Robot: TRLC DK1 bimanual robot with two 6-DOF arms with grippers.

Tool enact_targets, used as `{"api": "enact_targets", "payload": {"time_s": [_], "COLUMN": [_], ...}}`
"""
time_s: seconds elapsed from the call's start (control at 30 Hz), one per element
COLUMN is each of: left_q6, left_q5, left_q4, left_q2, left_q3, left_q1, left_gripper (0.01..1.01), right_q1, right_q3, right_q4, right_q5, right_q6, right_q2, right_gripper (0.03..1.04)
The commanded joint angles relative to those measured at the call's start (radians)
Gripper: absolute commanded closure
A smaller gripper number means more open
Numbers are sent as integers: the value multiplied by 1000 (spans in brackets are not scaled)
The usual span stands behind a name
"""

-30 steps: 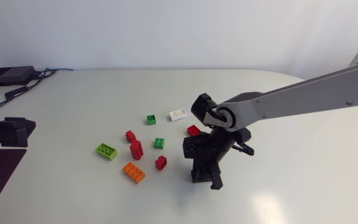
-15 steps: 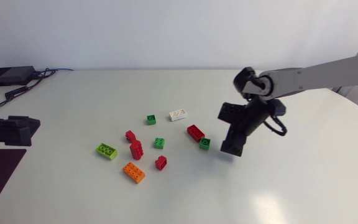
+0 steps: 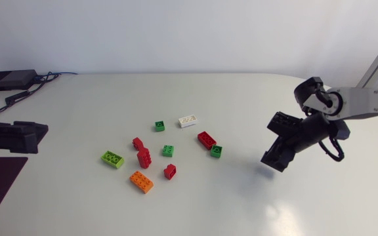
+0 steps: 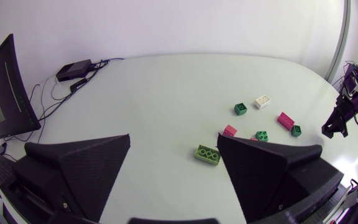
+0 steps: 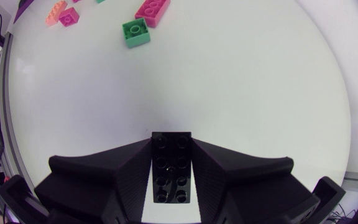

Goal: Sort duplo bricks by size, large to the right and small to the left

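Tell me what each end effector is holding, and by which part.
The right end effector holds a black two-by-four brick, clamped by its two long sides. The left end effector is open and holds nothing.
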Motion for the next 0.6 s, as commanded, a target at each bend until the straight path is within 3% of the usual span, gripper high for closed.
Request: {"api": "enact_targets", "payload": {"time_s": [0.0,0.13,0.47,0.5,0.57], "left_q6": [-19,-12,-15,-15,-18], "left_q5": [0,-1,0,0,2], "left_q4": [2,-4,-10,-10,-7], "left_q2": [-16,-36,-57,-56,-54], "left_q3": [-30,-46,-58,-59,-58], "left_q1": [-5,-2,-3,-3,-5], "left_gripper": [56,56,56,56,56], "right_q1": [-1,-17,-170,-173,-176], "right_q3": [-70,-132,-147,-153,-147], "right_q4": [38,101,105,104,90], "right_q5": [-2,0,-3,-3,-2], "right_q6": [21,27,-21,-21,-18], "right_q2": [-8,-5,1,1,4], "right_gripper": [1015,1015,1005,934,672]}}
